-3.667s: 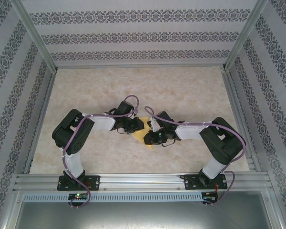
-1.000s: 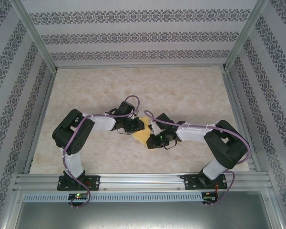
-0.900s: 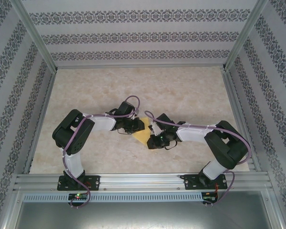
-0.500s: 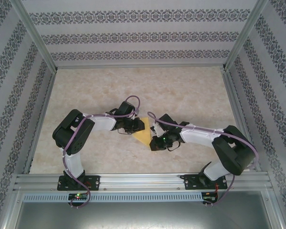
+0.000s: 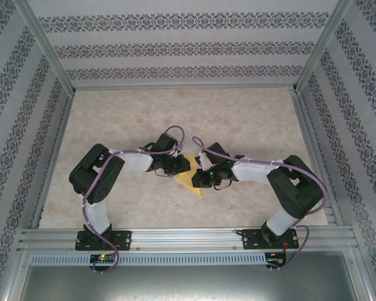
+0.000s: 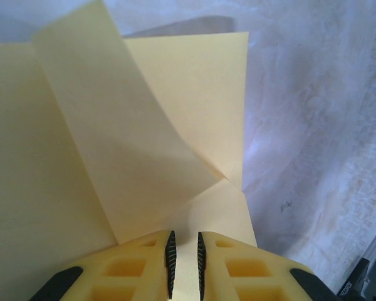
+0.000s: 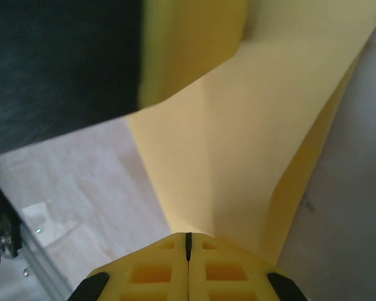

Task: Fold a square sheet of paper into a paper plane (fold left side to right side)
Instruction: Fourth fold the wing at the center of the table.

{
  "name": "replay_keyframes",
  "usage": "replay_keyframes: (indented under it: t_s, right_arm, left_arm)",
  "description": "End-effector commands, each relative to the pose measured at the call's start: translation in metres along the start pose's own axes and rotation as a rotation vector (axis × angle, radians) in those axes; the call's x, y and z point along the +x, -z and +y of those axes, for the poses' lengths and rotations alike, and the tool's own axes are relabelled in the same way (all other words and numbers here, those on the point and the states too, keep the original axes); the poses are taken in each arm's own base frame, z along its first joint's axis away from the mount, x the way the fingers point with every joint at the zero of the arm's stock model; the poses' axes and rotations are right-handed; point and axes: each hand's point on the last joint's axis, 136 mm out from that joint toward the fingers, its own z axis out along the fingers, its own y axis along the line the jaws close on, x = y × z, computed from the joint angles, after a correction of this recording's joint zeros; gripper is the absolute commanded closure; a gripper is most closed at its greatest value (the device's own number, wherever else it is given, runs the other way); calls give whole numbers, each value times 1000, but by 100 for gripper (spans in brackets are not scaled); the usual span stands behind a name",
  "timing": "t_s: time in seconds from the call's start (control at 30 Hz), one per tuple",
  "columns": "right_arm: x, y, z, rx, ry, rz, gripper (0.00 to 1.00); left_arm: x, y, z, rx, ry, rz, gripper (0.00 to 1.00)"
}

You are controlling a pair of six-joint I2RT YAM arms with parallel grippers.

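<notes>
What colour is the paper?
Plain yellow paper, clearest in the left wrist view.

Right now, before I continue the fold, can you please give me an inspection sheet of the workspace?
Surface: pale marbled table, no stains seen.
Job's things: yellow paper lies between the two hands, one flap folded over.
Clutter: nothing seen.
Hands: left hand, jaws a narrow slit apart, over the paper's near edge; right hand shut, tips at the paper; whether it pinches it, cannot tell.
Cables: a purple cable loops along each arm.
Surroundings: patterned walls; metal frame at the near edge.
</notes>
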Motion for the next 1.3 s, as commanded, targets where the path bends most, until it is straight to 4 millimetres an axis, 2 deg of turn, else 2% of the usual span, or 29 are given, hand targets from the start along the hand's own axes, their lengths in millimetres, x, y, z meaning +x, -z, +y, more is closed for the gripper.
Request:
replay_keyframes:
  t_s: [0.0,0.27,0.37,0.47,0.63,0.87,1.1,1.27]
  right_arm:
    - [-16,-2,-6,38,-13,-53,95]
    - [11,-14,-33,84,-62,19,95]
    - [23,-18,-44,107,-78,57,100]
    - [31,-20,-51,121,-91,78,100]
    - [35,-20,-56,128,-98,90,100]
    - [34,-20,-56,126,-93,89,100]
    - [35,-19,-56,127,-89,95,100]
    - [37,-19,-57,134,-90,104,100]
  left_arm:
    - [19,-9,28,-115,23,55,78]
    - [13,-5,20,-111,-3,45,78]
    - [6,2,9,-94,-26,26,77]
    - [-3,13,-7,-62,-63,-9,77]
    - [-7,28,-25,-9,-89,-51,76]
    - [15,16,-36,124,-69,-6,83]
    - [27,1,-39,150,-82,38,85]
    - [30,-7,-31,134,-69,48,86]
